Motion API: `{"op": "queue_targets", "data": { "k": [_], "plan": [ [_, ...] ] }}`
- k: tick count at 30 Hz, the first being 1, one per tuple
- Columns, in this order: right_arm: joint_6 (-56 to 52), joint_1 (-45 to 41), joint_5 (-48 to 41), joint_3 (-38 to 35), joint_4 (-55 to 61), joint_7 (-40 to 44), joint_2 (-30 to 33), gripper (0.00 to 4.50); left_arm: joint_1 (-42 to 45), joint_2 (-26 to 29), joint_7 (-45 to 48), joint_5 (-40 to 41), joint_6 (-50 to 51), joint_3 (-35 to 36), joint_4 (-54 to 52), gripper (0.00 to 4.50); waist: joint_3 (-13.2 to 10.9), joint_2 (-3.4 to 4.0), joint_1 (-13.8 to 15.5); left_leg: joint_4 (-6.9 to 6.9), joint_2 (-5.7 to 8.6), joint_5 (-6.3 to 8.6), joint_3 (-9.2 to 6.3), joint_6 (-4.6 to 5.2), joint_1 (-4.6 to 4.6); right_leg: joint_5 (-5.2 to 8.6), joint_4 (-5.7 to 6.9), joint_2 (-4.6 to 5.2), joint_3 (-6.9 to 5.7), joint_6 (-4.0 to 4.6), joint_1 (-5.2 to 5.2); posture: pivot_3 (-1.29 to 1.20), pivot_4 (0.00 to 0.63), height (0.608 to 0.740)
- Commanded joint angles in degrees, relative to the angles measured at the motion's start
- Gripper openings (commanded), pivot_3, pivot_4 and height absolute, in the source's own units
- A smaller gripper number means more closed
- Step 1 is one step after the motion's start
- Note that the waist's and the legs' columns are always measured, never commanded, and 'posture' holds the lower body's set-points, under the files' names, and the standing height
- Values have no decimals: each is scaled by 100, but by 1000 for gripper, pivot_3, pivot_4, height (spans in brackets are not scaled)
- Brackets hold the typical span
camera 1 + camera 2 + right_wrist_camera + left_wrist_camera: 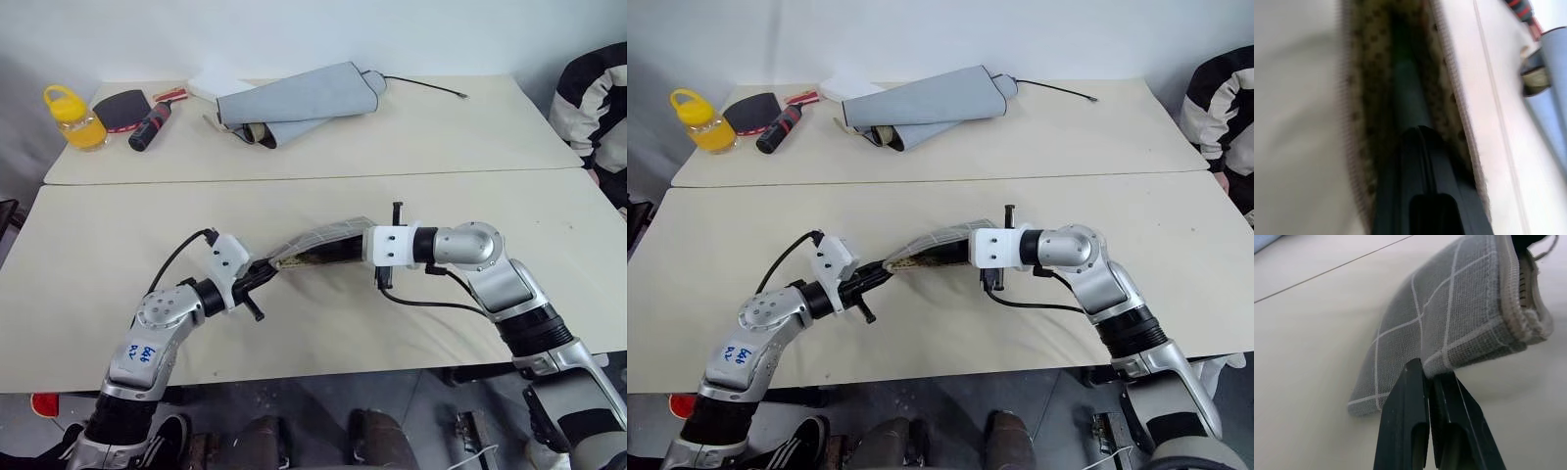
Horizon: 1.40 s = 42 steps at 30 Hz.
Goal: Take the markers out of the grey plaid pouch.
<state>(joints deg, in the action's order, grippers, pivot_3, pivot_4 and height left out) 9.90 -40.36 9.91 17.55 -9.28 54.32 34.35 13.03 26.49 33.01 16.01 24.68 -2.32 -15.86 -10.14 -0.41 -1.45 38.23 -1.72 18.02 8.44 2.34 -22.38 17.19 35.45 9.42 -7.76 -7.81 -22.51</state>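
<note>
Left eye view: grey plaid pouch (318, 245) lies lengthwise between both end effectors.

Beige table (411, 323) bears folded grey fabric (294, 103), paddle (132, 110), jar (73, 117).

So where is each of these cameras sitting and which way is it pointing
Left and right eye views: on the head, looking forward and down over both arms at the tables; both share the grey plaid pouch held between the left gripper and right gripper.
Left wrist view: along its shut black fingers, pinching the pouch's edge.
Right wrist view: along its fingers into the pouch's spotted lining, with something dark green inside.
</note>
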Motion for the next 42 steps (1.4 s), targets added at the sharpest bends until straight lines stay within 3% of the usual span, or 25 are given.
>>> {"op": "queue_targets", "data": {
  "k": [1, 4, 16, 22, 25, 28, 36, 40, 42],
  "plan": [
    [135, -58, 37, -35, -52, 68, 113, 33, 101, -119, -73, 74, 229, -122, -435, 0, 0, -1, -1, 0, 1, 0, 0, 0, 0, 0, -1, 0, 0, 0, 0, 0, 150, 740],
    [-105, -72, -205, -181, 25, 127, 1, 569, 129, -155, -89, 81, 354, -139, -528, 0, -1, -1, -9, -1, -1, 0, 0, 0, 0, 0, 0, -2, -1, 0, 0, 0, 150, 740],
    [-162, -8, -111, -130, 121, 63, -36, 4476, 159, -206, -47, 268, 600, -29, -636, 0, -1, -1, -11, 1, -2, -1, 0, 0, 1, 0, 1, -3, 1, 0, 1, 0, 150, 740],
    [-409, 24, -358, -193, 305, 285, -22, 4476, 192, -292, -83, 450, 846, -3, -669, 0, -1, -1, -9, 2, -1, -2, 0, 0, 1, 0, 1, -2, 1, 0, 1, 0, 150, 740],
    [-636, -65, -619, -315, 445, 466, 18, 3865, 259, -390, -101, 739, 1209, 116, -745, 0, -1, -1, -6, 2, -2, -2, -1, 0, 0, 0, 1, -2, 1, 0, 1, 0, 150, 740],
    [-573, -134, -889, -466, 399, 724, 177, 2896, 311, -445, -124, 1078, 1698, 219, -785, 0, -1, -1, 0, 4, -1, -2, -2, 1, 0, 0, 1, -2, 1, 0, 3, 0, 150, 740],
    [-702, -556, -745, -55, 347, 1997, 934, 2896, 606, -435, 5, 1900, 3084, 40, -890, 0, -2, -4, -3, 5, -2, -2, -3, 1, 1, 0, 0, -3, 1, 0, 5, 0, 150, 740],
    [-726, -826, -486, 199, 280, 2173, 878, 2896, 763, -565, -106, 2125, 3503, 40, -806, 0, -2, -4, -7, 5, -2, -3, -2, 1, 2, 0, 1, -3, 4, 0, 4, 0, 150, 740],
    [-900, -884, -492, 253, 370, 2267, 846, 2896, 938, -958, -362, 2528, 3713, 464, -696, 0, -3, -4, -5, 5, -2, -3, -3, 0, 2, 0, 3, -3, 3, 0, 4, 0, 150, 740]
  ]
}}
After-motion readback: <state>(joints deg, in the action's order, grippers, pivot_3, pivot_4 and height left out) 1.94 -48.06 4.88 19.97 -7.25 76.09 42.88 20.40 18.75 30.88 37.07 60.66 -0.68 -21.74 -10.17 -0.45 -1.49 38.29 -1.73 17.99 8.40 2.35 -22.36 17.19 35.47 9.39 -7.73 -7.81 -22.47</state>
